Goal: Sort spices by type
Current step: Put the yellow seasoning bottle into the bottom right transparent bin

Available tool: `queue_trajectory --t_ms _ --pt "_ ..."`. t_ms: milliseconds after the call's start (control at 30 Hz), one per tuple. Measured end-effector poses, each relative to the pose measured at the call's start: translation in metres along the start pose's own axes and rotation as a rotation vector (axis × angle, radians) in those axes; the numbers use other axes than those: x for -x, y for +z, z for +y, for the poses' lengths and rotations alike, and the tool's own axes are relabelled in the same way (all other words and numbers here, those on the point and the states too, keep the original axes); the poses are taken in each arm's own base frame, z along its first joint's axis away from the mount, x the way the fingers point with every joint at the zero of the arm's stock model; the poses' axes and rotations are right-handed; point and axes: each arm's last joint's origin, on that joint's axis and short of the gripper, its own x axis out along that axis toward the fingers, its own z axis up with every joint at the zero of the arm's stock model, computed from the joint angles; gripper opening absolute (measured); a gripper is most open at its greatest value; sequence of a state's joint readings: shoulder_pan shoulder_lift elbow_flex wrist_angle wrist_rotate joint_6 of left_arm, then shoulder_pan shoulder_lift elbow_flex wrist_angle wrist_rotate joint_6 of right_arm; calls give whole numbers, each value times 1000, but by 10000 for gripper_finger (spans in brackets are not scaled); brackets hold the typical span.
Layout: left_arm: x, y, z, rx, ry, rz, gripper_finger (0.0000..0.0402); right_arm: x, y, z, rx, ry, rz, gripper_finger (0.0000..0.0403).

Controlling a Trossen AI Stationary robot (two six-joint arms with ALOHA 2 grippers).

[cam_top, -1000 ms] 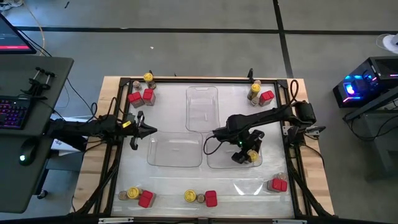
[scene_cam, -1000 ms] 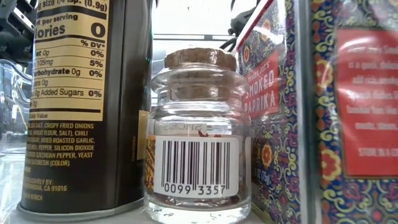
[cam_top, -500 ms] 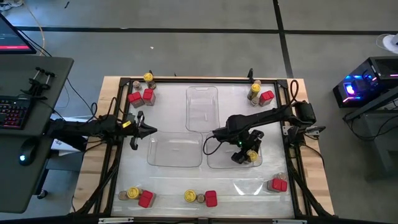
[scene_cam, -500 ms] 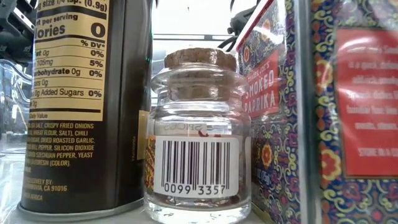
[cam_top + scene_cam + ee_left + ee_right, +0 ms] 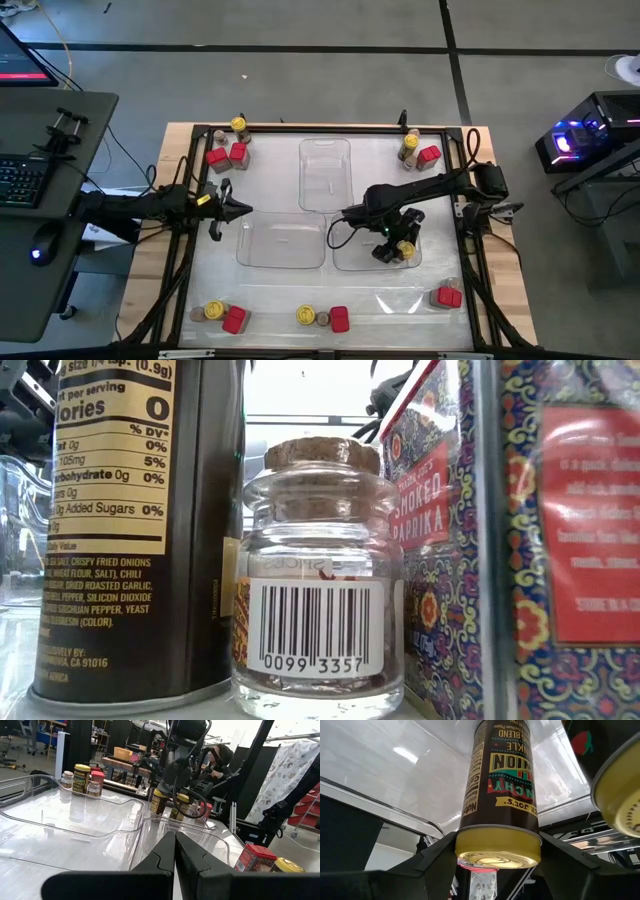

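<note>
- Right gripper (image 5: 396, 250) is where we're busy: from overhead it's down inside the near-right clear tray (image 5: 352, 262), with a yellow-lidded jar (image 5: 406, 250) at its tip.
- Same view, the left gripper (image 5: 228, 208) just waits at the table's left side, fingers together, holding nothing.
- Overhead also shows how much is left: mixed clusters sit at the far-left corner (image 5: 228, 148), far-right corner (image 5: 417, 150), near-left (image 5: 220, 315), near-middle (image 5: 322, 318) and near-right (image 5: 447, 295). The far tray (image 5: 325, 175) and near-left tray (image 5: 282, 243) look bare, so we reckon we've barely started.
- Low view is mostly blocked: a cork-topped glass jar (image 5: 318, 585) between a dark tin (image 5: 130, 520) and a red paprika box (image 5: 430, 540).
- Left wrist view shows its fingers (image 5: 165, 857) pressed shut, and two yellow-lidded jars (image 5: 170, 804) across the trays under the other arm.
- Right wrist view settles it: the fingers (image 5: 437, 855) sit part open around the yellow lid of the jar (image 5: 500, 795), another yellow lid (image 5: 620, 795) just beside.
</note>
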State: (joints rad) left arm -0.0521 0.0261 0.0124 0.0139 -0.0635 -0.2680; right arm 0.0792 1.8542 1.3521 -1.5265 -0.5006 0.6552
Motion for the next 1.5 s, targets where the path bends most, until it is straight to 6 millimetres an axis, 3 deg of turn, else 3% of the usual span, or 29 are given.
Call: queue_trajectory --t_ms 267,600,833,1067,1233,1500 --pt "0 0 0 0 0 0 0 0 0 0 0 -1 -1 259" --pt "0 0 0 0 0 0 0 0 0 -2 -2 -30 -9 376" --pt "0 0 0 0 0 0 0 20 -7 2 41 10 -46 394" --pt "0 0 0 0 0 0 0 60 -33 17 167 104 -193 394" --pt "0 0 0 0 0 0 0 84 -64 30 212 156 -304 394" --pt "0 0 0 0 -1 0 0 73 -97 61 266 189 -341 394"
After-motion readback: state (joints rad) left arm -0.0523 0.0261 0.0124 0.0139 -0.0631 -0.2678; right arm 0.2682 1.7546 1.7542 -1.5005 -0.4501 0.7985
